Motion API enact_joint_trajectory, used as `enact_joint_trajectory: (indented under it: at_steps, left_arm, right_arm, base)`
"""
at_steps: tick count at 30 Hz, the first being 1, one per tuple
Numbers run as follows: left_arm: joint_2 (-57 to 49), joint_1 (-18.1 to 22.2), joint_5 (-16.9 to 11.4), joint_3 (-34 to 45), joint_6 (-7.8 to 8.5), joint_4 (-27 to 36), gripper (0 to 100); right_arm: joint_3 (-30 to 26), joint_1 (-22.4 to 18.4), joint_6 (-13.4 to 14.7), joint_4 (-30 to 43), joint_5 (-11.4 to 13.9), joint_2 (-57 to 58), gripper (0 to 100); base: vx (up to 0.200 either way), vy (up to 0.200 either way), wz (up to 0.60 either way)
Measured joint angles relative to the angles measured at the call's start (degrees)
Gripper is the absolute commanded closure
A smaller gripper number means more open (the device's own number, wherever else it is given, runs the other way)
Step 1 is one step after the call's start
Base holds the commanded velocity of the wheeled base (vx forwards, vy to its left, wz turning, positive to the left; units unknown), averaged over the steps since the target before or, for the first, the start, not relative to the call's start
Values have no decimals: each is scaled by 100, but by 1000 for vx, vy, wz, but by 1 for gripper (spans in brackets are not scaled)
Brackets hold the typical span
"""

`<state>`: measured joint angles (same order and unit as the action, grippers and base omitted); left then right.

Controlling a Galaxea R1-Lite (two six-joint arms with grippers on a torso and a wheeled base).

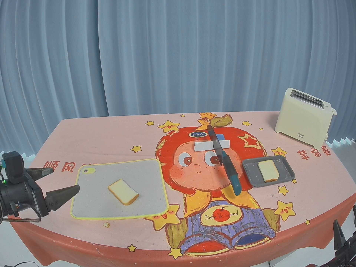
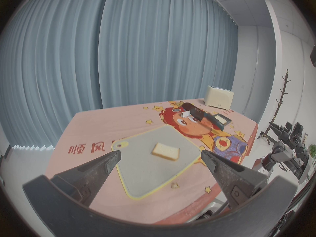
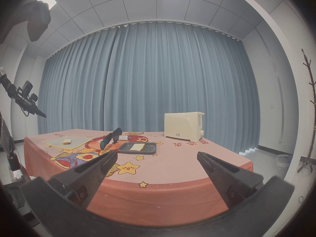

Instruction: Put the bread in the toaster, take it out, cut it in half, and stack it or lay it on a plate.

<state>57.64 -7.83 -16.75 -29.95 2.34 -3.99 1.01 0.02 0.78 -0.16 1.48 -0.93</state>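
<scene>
Bread on board just beyond L tool, jaws wide apart, empty; R tool same.

- A table under a pink cloth, printed with an apple-headed cartoon child and yellow stars.
- A blue-grey pleated curtain hanging right across behind it.
- A white strip lying on the cartoon's forehead, a small blue piece just beside it.
- A bare coat stand by the white wall.
- A pale bin on the floor.
</scene>
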Motion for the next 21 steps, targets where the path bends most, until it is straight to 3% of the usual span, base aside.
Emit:
enact_joint_trajectory:
  at_steps: [9,16,21]
  left_arm:
    - [532,-2,20,496,-23,-1497,0]
    - [777,-61,26,614,-43,-1604,0]
    - [846,-341,272,542,-244,-1609,0]
  right_arm:
    - [0,0,1,0,0,0,0]
    - [0,7,1,2,0,0,0]
    - [0,2,1,0,0,0,0]
  base:
    - [0,0,0]
    - [0,0,0]
    - [0,0,0]
